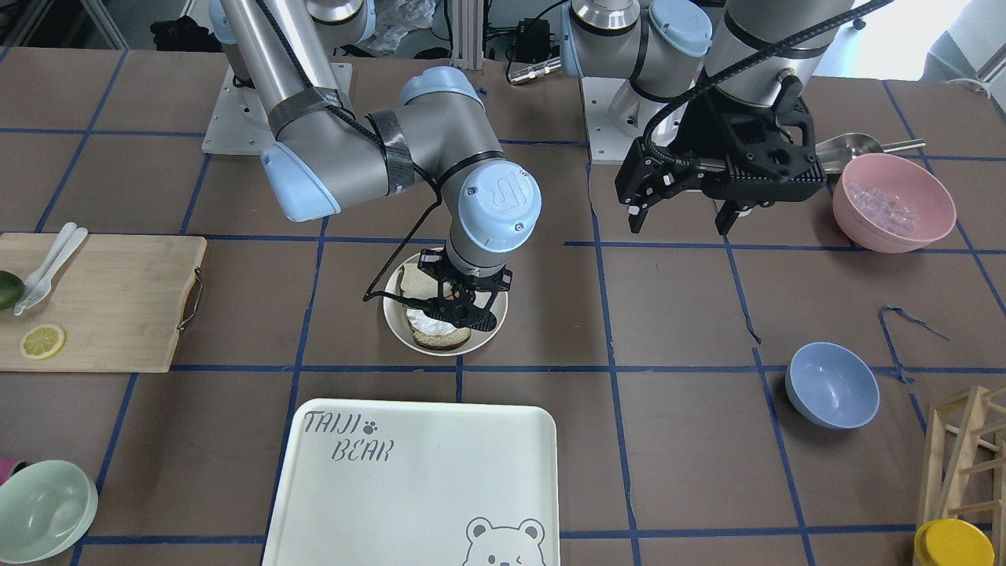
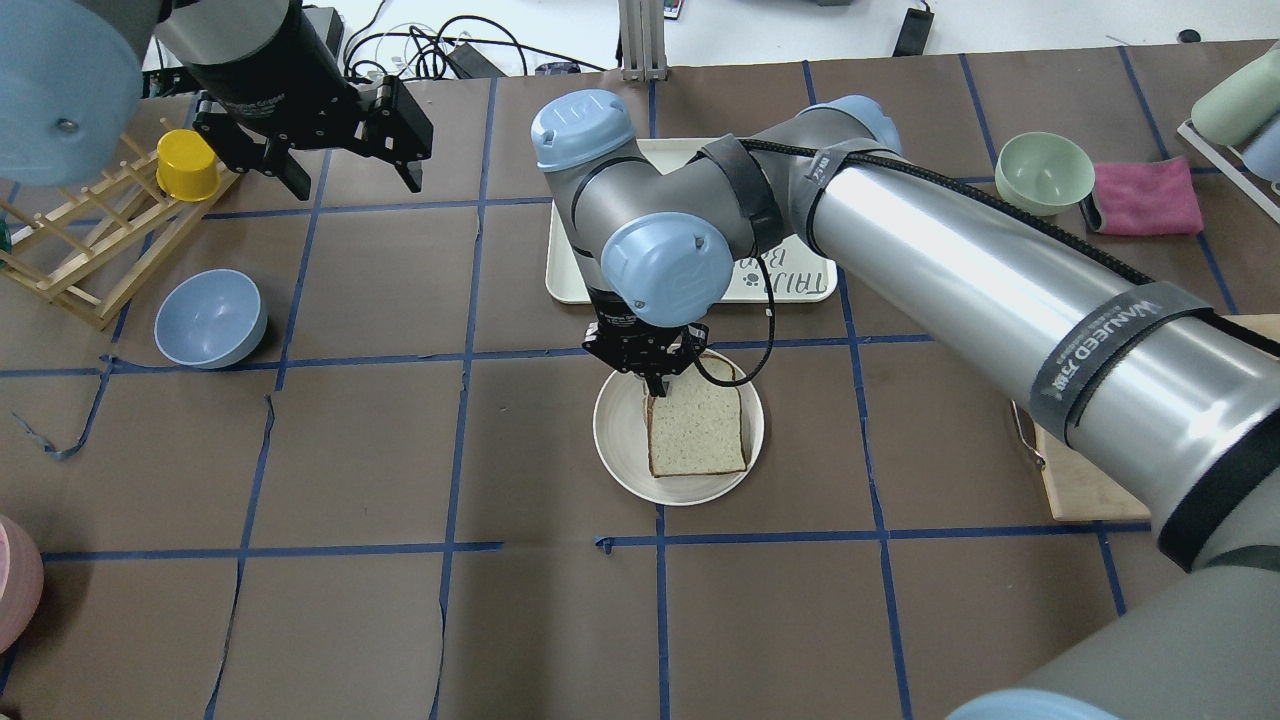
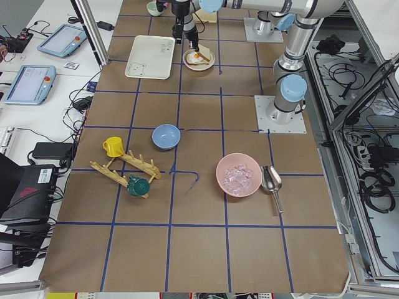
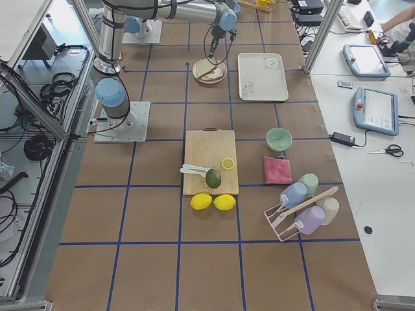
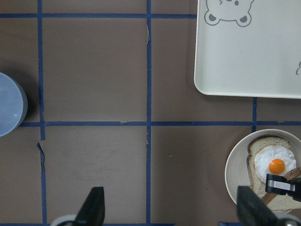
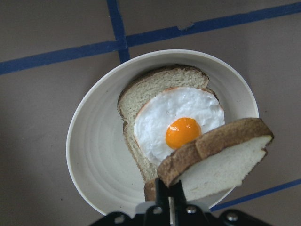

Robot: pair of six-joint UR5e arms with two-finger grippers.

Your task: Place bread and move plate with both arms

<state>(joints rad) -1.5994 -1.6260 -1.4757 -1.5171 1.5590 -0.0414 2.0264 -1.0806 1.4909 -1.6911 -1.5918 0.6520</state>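
My right gripper [image 2: 655,378] is shut on one edge of the plain bread [image 2: 697,432]. It holds the slice tilted just above the round off-white plate [image 2: 620,440]. In the right wrist view the bread [image 6: 221,160] hangs over a slice bearing a fried egg [image 6: 178,117] that lies in the plate [image 6: 94,155], and the right gripper [image 6: 169,197] pinches its crust. My left gripper [image 2: 350,172] is open and empty, high above the table, well away from the plate. In the left wrist view its fingers [image 5: 96,207] stand wide apart, with the plate [image 5: 235,169] at the lower right.
The cream TAIJI BEAR tray [image 2: 570,280] lies just beyond the plate. A blue bowl [image 2: 210,318], a wooden rack [image 2: 70,260] with a yellow cup [image 2: 186,163], a pink bowl of ice [image 1: 894,200], a green bowl [image 2: 1045,172] and a cutting board [image 1: 118,303] stand around.
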